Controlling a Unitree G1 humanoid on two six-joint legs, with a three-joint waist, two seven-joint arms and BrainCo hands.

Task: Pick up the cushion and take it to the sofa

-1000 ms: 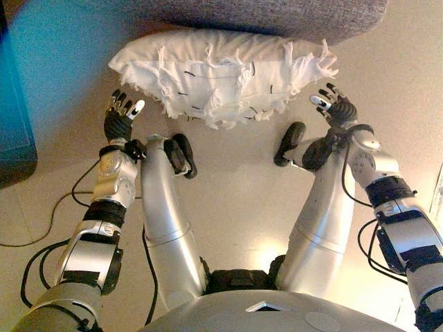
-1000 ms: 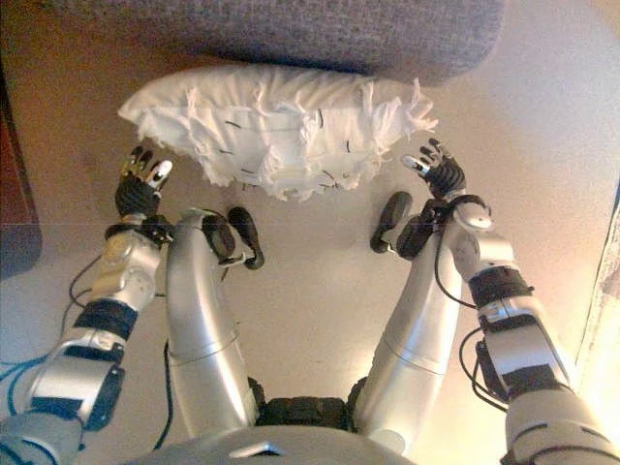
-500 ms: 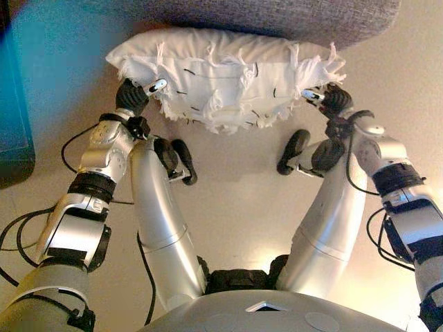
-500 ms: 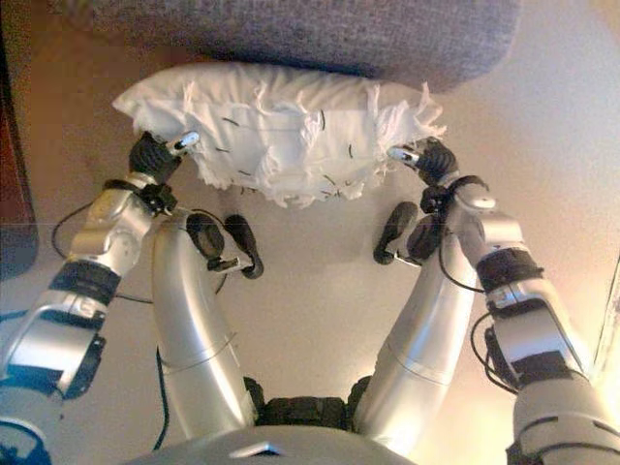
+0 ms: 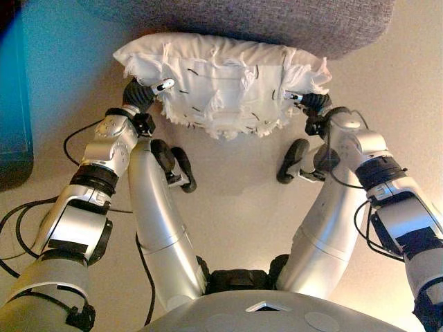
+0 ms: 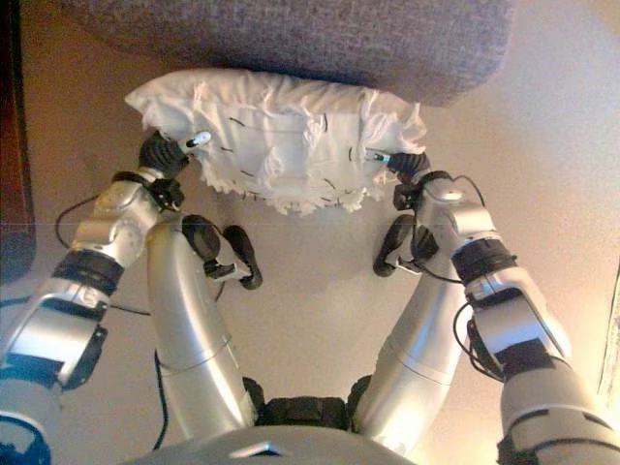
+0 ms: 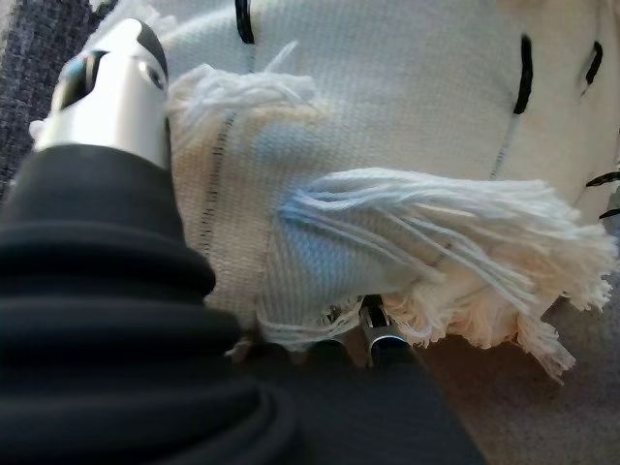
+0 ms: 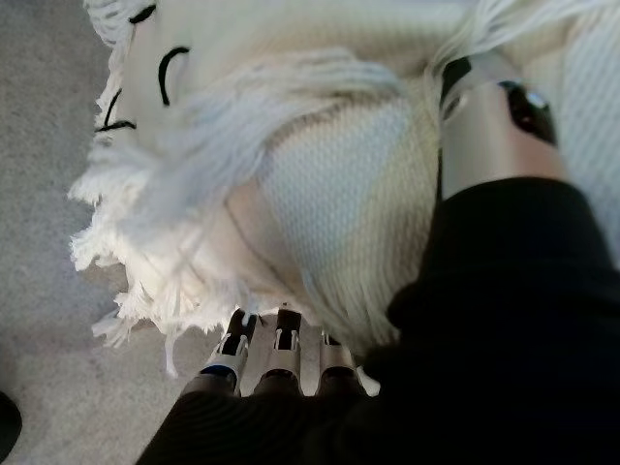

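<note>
A white cushion (image 5: 221,76) with fringed tufts and short black stitches lies on the beige floor against the base of the grey sofa (image 5: 277,17). My left hand (image 5: 142,95) is open around its left end, with the thumb (image 7: 111,92) on top and the fingers (image 7: 378,339) tucked beneath the fringe. My right hand (image 5: 313,105) is open around its right end the same way, with the thumb (image 8: 489,126) on top and the fingers (image 8: 276,354) under the cloth (image 8: 329,194). The cushion looks squeezed between both hands.
The grey sofa spans the far edge of the view right behind the cushion. A dark blue cabinet (image 5: 14,104) stands at the left. Beige floor lies in front of the cushion and to the right.
Both hands have moved from open beside the cushion onto its two ends, still open. The cushion now looks narrower, pressed between them.
</note>
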